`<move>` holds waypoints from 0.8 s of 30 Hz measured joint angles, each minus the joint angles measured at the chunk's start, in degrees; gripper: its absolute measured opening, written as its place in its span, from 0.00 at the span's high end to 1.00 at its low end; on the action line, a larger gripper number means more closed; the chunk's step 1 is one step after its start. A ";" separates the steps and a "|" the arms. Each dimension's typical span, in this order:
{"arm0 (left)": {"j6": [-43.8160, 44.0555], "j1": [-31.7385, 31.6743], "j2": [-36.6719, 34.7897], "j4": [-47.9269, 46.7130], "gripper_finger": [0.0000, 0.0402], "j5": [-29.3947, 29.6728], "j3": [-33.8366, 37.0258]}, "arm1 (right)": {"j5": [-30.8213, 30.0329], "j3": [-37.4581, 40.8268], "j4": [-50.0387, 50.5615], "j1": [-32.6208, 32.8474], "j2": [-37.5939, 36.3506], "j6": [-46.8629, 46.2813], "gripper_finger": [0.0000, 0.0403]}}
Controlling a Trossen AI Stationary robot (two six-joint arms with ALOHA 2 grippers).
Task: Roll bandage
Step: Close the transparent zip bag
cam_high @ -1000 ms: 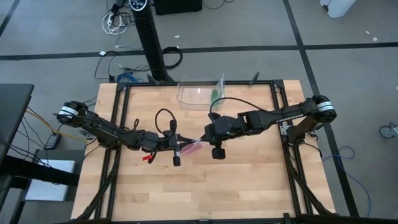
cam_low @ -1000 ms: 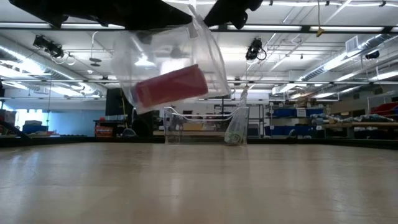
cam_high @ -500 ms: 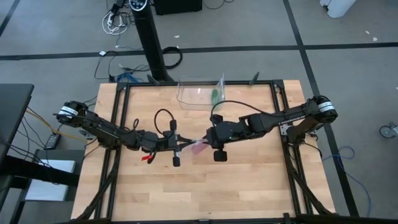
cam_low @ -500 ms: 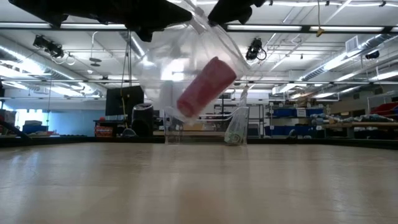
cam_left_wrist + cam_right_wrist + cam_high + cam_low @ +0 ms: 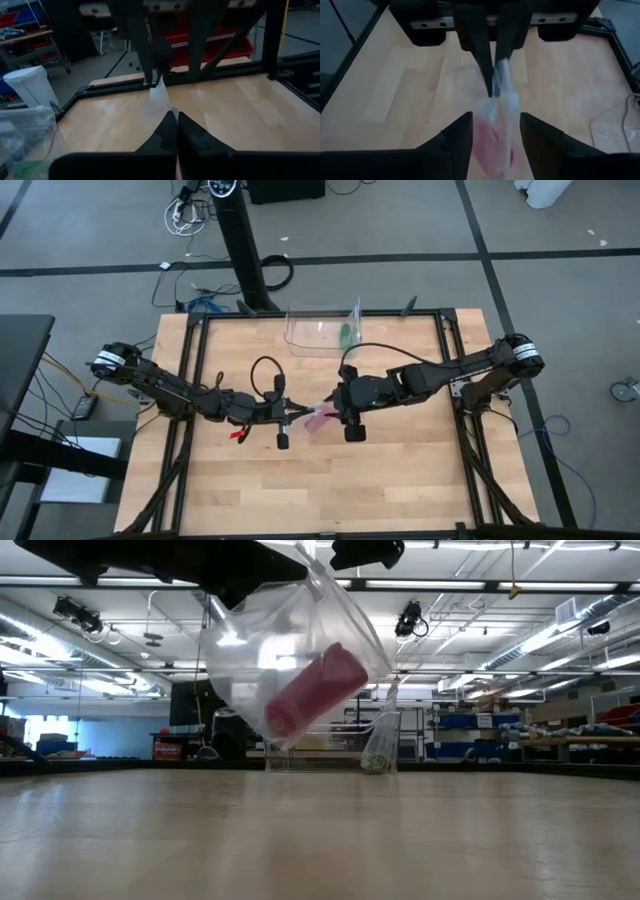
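Note:
The bandage is a small pink roll (image 5: 315, 690) lying slantwise inside a clear plastic bag (image 5: 250, 650). The bag hangs above the middle of the table, clear of the wood; in the high view it shows as a pink patch (image 5: 318, 418) between the two grippers. My left gripper (image 5: 293, 417) comes from the table's left and is shut on the bag. My right gripper (image 5: 333, 408) comes from the right and is open. In the right wrist view its fingers (image 5: 462, 135) stand apart on either side of the bag and roll (image 5: 490, 142). My left gripper pinches a top edge of the clear bag (image 5: 162, 100) between its two shut fingers, which lie about level and come from the table's left. The bag hangs below the fingers, clear of the table, with the roll slanting in its bottom. My right gripper: I cannot tell whether its open fingers touch the bag.
A clear plastic container (image 5: 318, 330) with a small green item (image 5: 346, 332) stands at the table's far edge; it also shows in the low view (image 5: 285, 745). A small red piece (image 5: 237, 433) shows by the left arm. Black frame rails run along the table's sides.
The bag has swung under the grippers. The roll inside has tipped from nearly level to slanting and has slid toward the right of the low view. My right gripper has gone a little toward the table's near edge.

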State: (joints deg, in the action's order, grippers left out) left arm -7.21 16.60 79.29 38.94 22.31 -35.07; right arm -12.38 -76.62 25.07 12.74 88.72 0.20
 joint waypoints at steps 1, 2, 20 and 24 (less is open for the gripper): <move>0.13 0.00 0.00 -0.34 1.00 -0.06 0.00 | -0.01 0.00 -0.04 0.10 -0.09 0.02 0.60; 0.23 0.00 0.00 -0.56 1.00 -0.23 0.00 | -0.03 0.00 0.02 0.14 -0.20 0.04 0.60; 0.43 0.00 0.00 -0.09 1.00 -3.99 -0.15 | 7.34 0.02 -4.50 -1.76 2.15 1.98 0.66; 0.42 0.01 0.00 0.20 1.00 -4.00 -0.15 | 7.37 0.00 -4.58 -1.76 2.10 1.83 0.77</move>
State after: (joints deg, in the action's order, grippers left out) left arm -6.80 16.61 79.29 39.15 18.31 -35.22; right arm -5.01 -76.62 20.49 10.98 90.82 2.03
